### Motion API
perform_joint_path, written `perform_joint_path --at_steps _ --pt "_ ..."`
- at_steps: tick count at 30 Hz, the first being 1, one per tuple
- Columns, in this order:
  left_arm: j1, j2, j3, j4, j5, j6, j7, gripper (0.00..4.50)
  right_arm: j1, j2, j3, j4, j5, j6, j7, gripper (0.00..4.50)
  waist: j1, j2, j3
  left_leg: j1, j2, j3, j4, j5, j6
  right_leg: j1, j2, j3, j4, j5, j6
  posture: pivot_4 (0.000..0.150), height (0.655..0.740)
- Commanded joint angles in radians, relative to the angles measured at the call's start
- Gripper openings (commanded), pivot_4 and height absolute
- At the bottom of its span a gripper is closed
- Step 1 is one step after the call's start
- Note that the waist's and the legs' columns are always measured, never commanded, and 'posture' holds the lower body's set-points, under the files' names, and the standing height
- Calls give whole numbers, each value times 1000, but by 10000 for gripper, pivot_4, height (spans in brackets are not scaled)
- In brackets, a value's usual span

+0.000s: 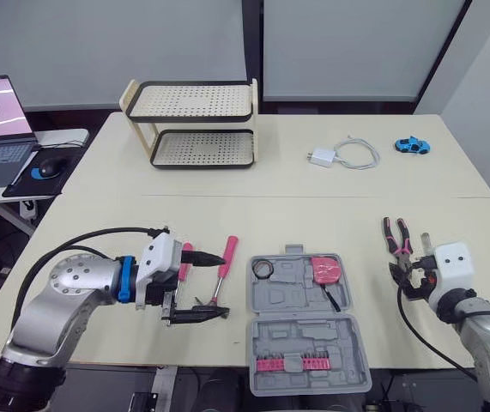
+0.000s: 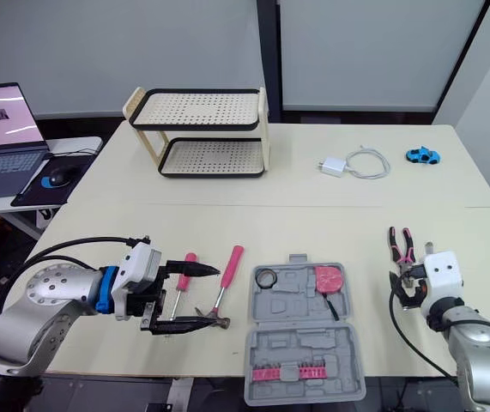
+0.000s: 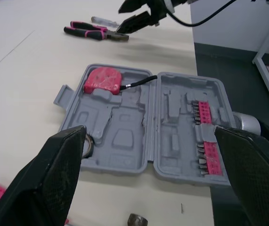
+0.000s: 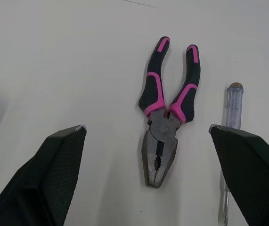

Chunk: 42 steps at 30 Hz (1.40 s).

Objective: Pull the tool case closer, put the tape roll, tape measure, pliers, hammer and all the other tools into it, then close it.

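Currently, gray tool case [image 1: 294, 336] lying open near the table [image 1: 227, 202] front edge, tape roll [image 1: 263, 269] and pink tape measure [image 1: 325, 269] sitting in its far half, left gripper [image 3: 149, 129] hovering spread wide beside the hammer [image 1: 223, 268], right gripper [image 4: 147, 127] hanging released over the pliers [image 4: 165, 117] right of the case

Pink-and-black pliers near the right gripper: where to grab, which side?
Pink-and-black pliers lie flat, steel head toward the right gripper. Probably come straight down and pinch both handles just behind the pivot, where they sit closest; farther out they splay. A clear-handled screwdriver lies alongside, so stay narrow.
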Motion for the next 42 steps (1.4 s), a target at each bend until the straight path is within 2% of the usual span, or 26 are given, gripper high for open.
perform_joint_path --at_steps 1,9,18,21,24,28,32,36,42 --pt "-47 -34 -25 -31 -33 -9 3 45000 -39 14 9 63 -16 -38 -31 44811 -3 0 0 0 0 0 0 0 0 0 0 0 0 0 0 1500 7400" --pt "-190 -132 -105 -29 -30 68 90 45000 -122 47 15 207 -11 -88 -69 44811 -8 0 0 0 0 0 1 0 0 0 1 0 1 0 0 1500 7400" --pt "-216 -128 -126 -23 -24 86 94 45000 -179 65 -1 307 12 -81 -98 44811 -9 0 0 0 0 0 1 0 0 0 1 0 1 0 0 1500 7400" --pt "-214 -124 -126 -30 -22 92 97 45000 -179 74 -7 323 24 -82 -98 36313 -9 0 0 0 0 0 1 0 0 0 1 0 1 0 0 1500 7400" --pt "-208 -120 -126 -37 -22 98 102 45000 -177 78 -9 328 34 -85 -104 24697 -9 0 0 0 0 0 1 0 0 0 1 0 1 0 0 1500 7400" --pt "-205 -113 -123 -28 -17 91 103 45000 -174 89 -24 329 44 -84 -121 11854 -9 0 0 0 0 0 1 0 0 0 1 0 1 0 0 1500 7400" --pt "-199 -104 -115 -14 -5 81 104 45000 -165 98 -35 300 54 -95 -129 11580 -9 0 0 0 0 0 1 0 0 0 1 0 1 0 0 1500 7400" --pt "-180 -84 -86 -3 -1 71 107 45000 -123 77 -23 187 67 -94 -95 11580 -9 1 0 0 0 0 1 0 0 -1 1 0 1 0 0 1500 7400" --pt "-82 11 6 13 17 5 66 45000 -3 -110 21 -112 98 -14 82 11580 -12 7 4 0 0 1 1 0 0 -2 1 2 1 0 0 1500 7400"
